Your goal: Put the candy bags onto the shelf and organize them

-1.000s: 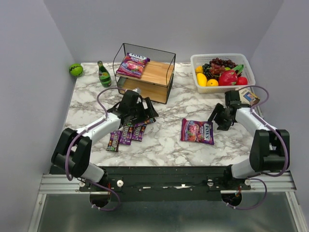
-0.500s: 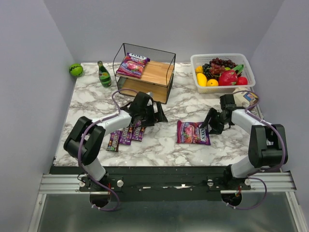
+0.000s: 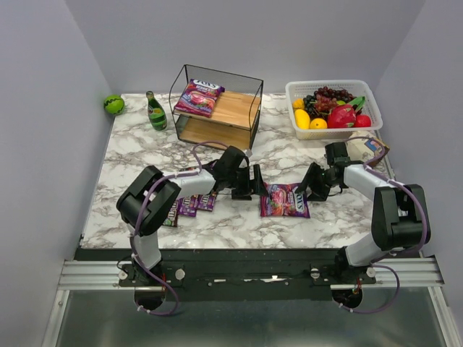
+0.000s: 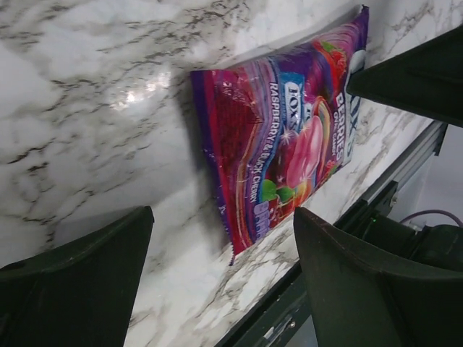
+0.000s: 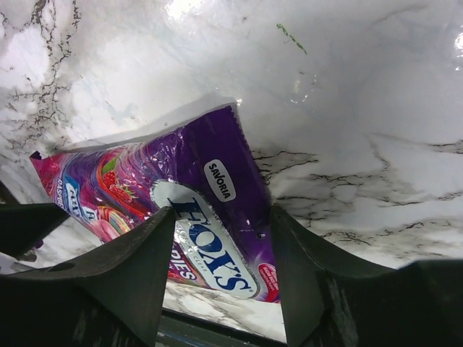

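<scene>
Left gripper (image 4: 223,217): spread wide, holding nothing; low over the table (image 3: 137,152), aimed at the table bag (image 3: 284,200); bag's left end just ahead of the fingertips, contact not clear.
Right gripper (image 5: 223,213): spread wide, clamped on nothing; set down at the table bag's right end, one finger (image 5: 108,282) on each side of the "FOX'S" print; unclear whether resting on the foil or just above it.
Table bag: flat on the marble near the middle of the table, between the two grippers; glossy pink-purple, long side running left to right.
Shelf bag (image 3: 197,97): second FOX'S bag – lying flat on the upper board, at its left end.
Packets (image 3: 194,203): dark M&M's packets side by side on the table, left of the table bag; partly hidden under the left arm, so count unclear.
Shelf (image 3: 235,110): at the back of the table, left of centre; right half of the upper board bare; lower board mostly hidden.
Basket (image 3: 372,119): white, full of fruit – back right corner.
Carton (image 3: 372,147): just in front of the basket, beside the right arm.
Bottle (image 3: 155,110): green, upright, left of the shelf.
Ball (image 3: 113,104): green, at the back left corner.
</scene>
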{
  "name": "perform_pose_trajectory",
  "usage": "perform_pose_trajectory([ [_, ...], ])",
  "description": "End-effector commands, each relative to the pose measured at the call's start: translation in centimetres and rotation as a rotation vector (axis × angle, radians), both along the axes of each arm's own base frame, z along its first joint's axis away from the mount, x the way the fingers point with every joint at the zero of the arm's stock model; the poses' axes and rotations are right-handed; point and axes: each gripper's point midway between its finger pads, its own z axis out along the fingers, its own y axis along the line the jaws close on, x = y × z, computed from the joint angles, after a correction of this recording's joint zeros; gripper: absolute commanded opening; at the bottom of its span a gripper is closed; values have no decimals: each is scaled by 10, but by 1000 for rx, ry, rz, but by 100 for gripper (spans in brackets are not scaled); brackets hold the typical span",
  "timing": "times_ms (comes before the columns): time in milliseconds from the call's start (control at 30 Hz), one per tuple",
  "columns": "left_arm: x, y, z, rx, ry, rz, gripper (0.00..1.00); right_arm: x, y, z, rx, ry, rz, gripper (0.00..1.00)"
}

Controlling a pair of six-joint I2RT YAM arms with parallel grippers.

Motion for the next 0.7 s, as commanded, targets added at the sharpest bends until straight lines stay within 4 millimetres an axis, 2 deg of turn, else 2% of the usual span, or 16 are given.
perform_pose_trajectory([
  [0,-11,-18,-11,-42,51,-17,84,-20,2,-16,3,73,3,59],
  [267,-16,-25,-23,-70,87,-2,76,-27,2,-20,1,89,1,48],
  [300,-18,-25,-27,-69,99,-9,73,-27,2,-20,2,90,2,43],
  [400,-23,-27,-34,-81,133,-18,68,-27,2,-20,2,94,-1,36],
  [667,-25,-36,-38,-133,154,-28,61,-27,2,-20,1,88,9,33],
])
